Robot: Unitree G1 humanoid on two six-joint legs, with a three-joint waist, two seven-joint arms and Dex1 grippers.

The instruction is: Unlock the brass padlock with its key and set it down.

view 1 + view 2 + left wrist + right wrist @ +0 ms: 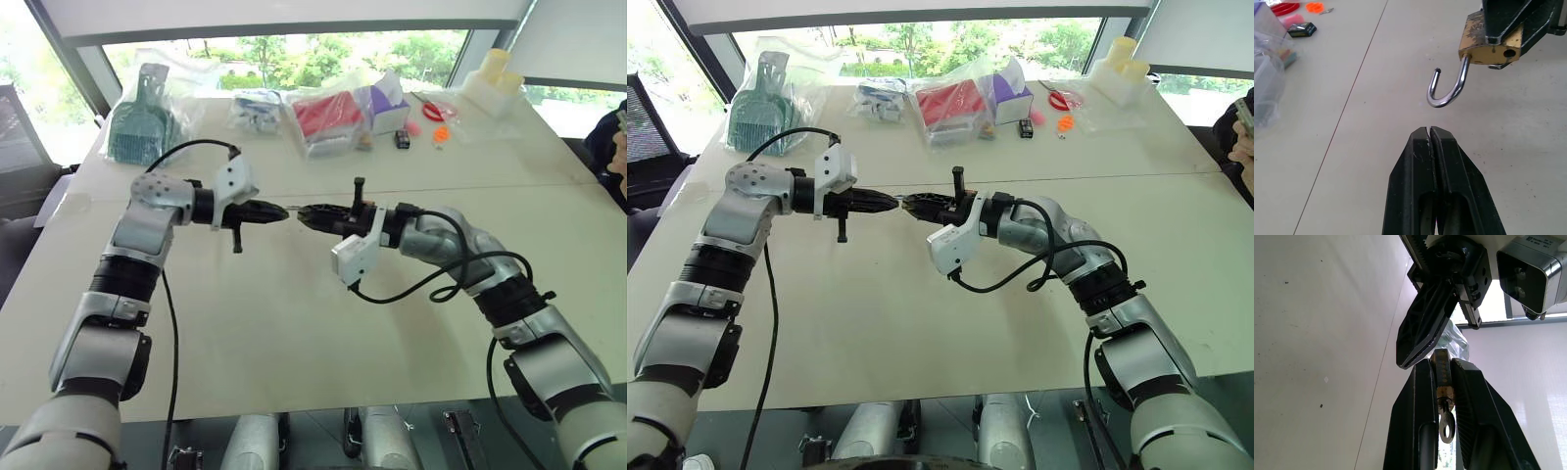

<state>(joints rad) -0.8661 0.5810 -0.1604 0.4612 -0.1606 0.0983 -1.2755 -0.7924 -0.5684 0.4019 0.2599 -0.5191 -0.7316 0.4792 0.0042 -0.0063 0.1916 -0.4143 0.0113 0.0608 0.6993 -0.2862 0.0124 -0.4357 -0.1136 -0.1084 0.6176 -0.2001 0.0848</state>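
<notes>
My right gripper [1442, 363] is shut on the brass padlock [1491, 46], holding it in the air above the middle of the table [294, 333]. The silvery shackle [1447, 90] stands open, one end free like a hook. The key [1446, 423] sits in the lock's underside, between the right fingers. My left gripper [1429, 129] is shut with nothing in it. Its tip [282, 211] points at the padlock and stays just short of the shackle.
Bagged goods line the table's far side: a teal brush set [147, 117], a red packet [328, 116], a purple box [387, 103], red scissors [431, 108] and white bottles [495, 83]. A person [615, 147] sits at the right edge.
</notes>
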